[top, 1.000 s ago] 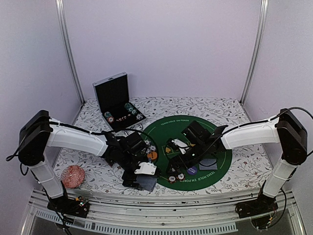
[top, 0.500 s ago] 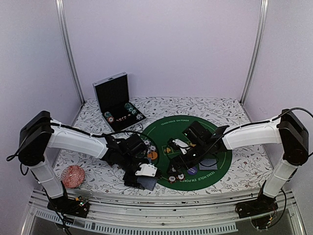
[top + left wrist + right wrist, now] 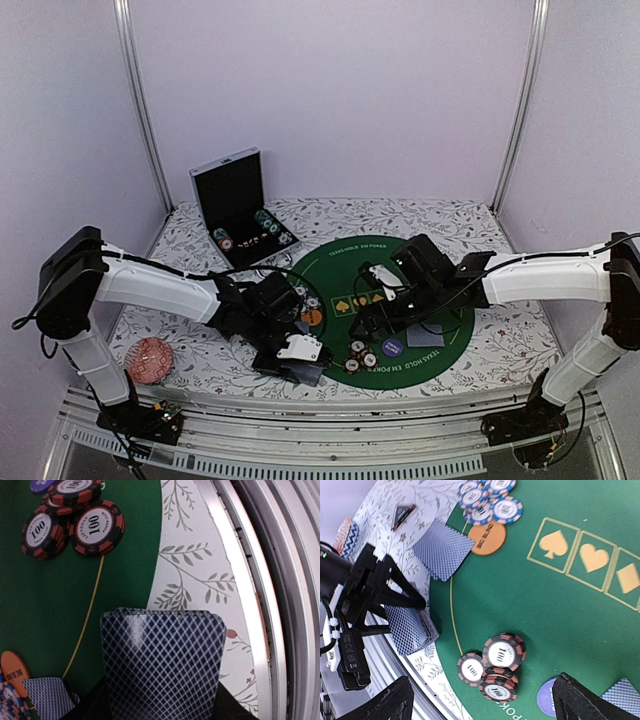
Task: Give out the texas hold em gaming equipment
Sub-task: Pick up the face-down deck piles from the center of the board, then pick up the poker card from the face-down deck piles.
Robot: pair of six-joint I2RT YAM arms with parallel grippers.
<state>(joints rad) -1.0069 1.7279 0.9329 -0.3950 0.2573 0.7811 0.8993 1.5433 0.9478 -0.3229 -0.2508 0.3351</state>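
Left gripper [image 3: 293,366] has its jaws astride the deck [image 3: 162,665] at the mat [image 3: 50,605] edge; whether they are clamped is unclear. Right gripper [image 3: 485,694] hangs spread wide above red chips [image 3: 496,662], with an orange button [image 3: 487,539] and a loose card [image 3: 442,550] nearby.

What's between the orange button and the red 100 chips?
Nothing. Only bare green felt separates the orange button from the red 100 chips. The right wrist view shows it best. The mat's gold line runs just beside that stretch.

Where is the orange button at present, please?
Right wrist view: the orange button lies at the green mat's left edge, beside the blue chips and face-down cards.
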